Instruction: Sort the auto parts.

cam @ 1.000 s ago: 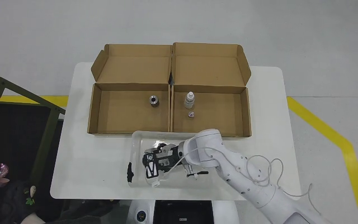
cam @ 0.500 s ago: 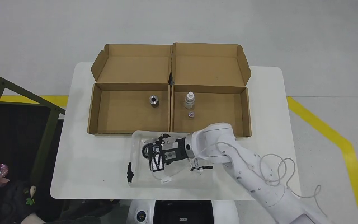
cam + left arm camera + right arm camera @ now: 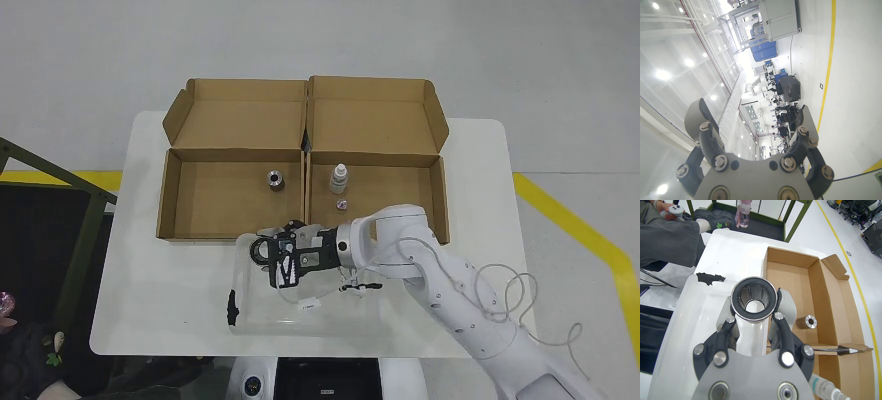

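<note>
Right wrist view: my right gripper (image 3: 755,303) is clamped on the bearing (image 3: 753,316), a steel sleeve with a black end ring and ball rows inside its bore. I hold it over the clear tray (image 3: 696,313), near the cardboard box (image 3: 789,279). My left gripper (image 3: 752,109) stands apart.

Black-rimmed hollow steel bearing (image 3: 753,292) between the right fingers (image 3: 786,308), above the clear tray (image 3: 687,294).

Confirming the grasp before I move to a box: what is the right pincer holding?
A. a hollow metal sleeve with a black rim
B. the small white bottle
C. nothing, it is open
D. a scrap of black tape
A: in the right wrist view the right pincer is shut on the hollow sleeve, over the clear tray.
</note>
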Robot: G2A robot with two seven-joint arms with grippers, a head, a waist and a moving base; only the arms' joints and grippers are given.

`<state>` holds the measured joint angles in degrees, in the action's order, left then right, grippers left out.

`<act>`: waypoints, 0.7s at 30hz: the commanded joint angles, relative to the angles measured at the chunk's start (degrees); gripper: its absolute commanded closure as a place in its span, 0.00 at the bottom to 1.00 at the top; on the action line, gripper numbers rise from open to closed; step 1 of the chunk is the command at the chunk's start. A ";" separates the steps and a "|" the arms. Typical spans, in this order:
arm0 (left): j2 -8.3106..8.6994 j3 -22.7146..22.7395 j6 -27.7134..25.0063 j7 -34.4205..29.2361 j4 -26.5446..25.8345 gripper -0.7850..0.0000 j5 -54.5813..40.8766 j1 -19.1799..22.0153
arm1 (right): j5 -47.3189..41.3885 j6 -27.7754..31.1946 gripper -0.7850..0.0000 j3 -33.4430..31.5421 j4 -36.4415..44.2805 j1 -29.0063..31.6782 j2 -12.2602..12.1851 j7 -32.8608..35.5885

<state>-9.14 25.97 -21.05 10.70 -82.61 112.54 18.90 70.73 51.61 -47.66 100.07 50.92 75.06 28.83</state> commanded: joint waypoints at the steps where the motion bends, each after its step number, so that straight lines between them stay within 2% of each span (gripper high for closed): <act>1: 0.00 0.00 0.00 0.00 0.00 0.00 0.00 0.00 | -0.46 -0.26 1.00 -0.05 -0.70 -0.72 0.08 -0.58; 8: 0.00 0.00 0.00 0.00 0.00 0.00 0.00 0.00 | -2.43 -1.60 1.00 -0.29 -4.79 -4.24 0.57 -2.76; 21: 0.00 0.00 0.00 0.00 0.00 0.00 0.00 0.00 | -7.10 -4.41 1.00 4.55 -19.98 -14.28 3.50 -4.42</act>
<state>-9.14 25.97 -21.05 10.70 -82.61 112.54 18.90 63.78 47.35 -43.62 81.20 37.29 78.32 24.34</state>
